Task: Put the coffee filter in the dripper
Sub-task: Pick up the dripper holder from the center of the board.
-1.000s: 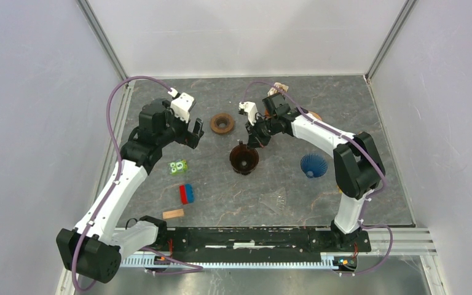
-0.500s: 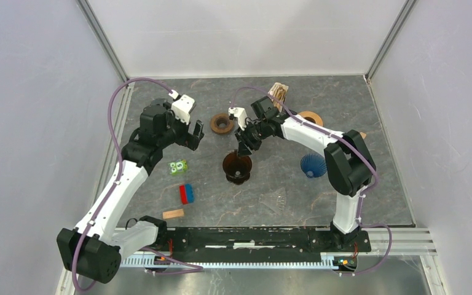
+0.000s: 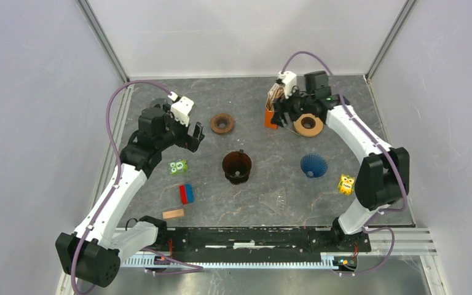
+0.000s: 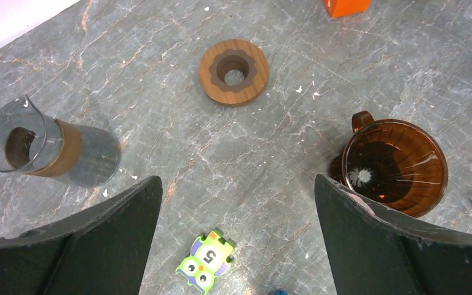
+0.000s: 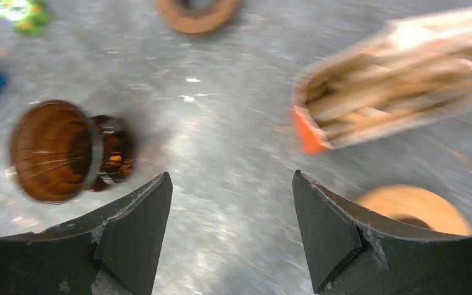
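Note:
The brown glass dripper [image 3: 236, 167] stands mouth up in the middle of the table, with nothing inside it [image 4: 396, 166]; it shows blurred at the left of the right wrist view [image 5: 61, 150]. The tan coffee filters [image 3: 276, 95] are stacked in an orange holder [image 3: 271, 119] at the back [image 5: 393, 86]. My right gripper [image 3: 283, 112] hovers just beside that holder, open and holding nothing [image 5: 230, 178]. My left gripper [image 3: 195, 136] hangs wide open left of the dripper, holding nothing [image 4: 236, 181].
A dark wooden ring [image 3: 222, 123] and a light wooden ring [image 3: 308, 125] lie at the back. A blue ribbed cone [image 3: 313, 165], yellow puzzle piece [image 3: 345, 184], green owl piece [image 3: 178, 166], blue-red block [image 3: 186, 193], wooden block [image 3: 173, 213] and a glass carafe [image 4: 27, 144] sit around.
My right gripper let go of the dripper, opened, and swung back and right to the filter holder. The dripper now stands a little further left. The left arm has barely moved.

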`<state>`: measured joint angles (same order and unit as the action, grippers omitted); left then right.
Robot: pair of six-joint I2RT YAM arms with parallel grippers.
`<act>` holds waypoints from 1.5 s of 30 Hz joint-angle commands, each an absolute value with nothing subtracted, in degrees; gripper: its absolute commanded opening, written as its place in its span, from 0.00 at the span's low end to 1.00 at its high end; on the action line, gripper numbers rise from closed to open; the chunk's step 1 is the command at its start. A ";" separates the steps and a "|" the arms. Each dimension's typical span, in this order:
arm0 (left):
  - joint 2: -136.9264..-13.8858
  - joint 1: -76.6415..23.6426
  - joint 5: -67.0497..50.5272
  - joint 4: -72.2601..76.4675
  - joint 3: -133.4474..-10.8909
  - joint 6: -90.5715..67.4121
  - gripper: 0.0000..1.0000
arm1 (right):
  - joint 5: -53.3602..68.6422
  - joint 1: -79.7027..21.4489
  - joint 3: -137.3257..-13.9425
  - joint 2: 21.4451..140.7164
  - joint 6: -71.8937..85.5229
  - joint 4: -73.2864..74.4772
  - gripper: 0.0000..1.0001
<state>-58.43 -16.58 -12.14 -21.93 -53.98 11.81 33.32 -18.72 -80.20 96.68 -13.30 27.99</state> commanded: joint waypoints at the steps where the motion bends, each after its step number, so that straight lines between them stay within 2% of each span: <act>1: -56.95 -16.78 -14.58 -19.03 -54.05 9.45 1.00 | 20.81 -16.05 -79.09 94.92 -21.74 30.43 0.80; 7: -56.09 -16.78 -14.85 -18.94 -53.70 9.31 1.00 | 10.05 -14.34 -75.42 96.75 -28.19 28.13 0.93; 18: -55.42 -16.76 -14.82 -18.55 -52.75 9.37 1.00 | 12.80 -8.65 -84.15 110.21 -33.84 32.81 0.94; 28: -55.23 -16.78 -13.86 -18.46 -52.29 10.29 1.00 | 14.56 -7.56 -87.32 116.12 -34.40 33.26 0.90; 35: -54.92 -16.76 -13.62 -18.50 -52.14 10.51 1.00 | 14.73 -7.28 -88.20 118.30 -34.14 34.18 0.79; 40: -54.36 -16.79 -13.64 -18.45 -52.12 10.53 1.00 | 16.02 -6.64 -91.18 118.21 -34.28 37.45 0.56; 45: -54.05 -16.74 -13.67 -18.46 -52.25 10.59 1.00 | 17.30 -6.48 -91.96 111.21 -34.36 38.38 0.35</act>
<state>-55.33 -16.60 -13.63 -20.82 -52.10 11.44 15.20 -6.68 -89.47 118.13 -33.93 37.41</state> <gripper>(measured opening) 0.993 0.435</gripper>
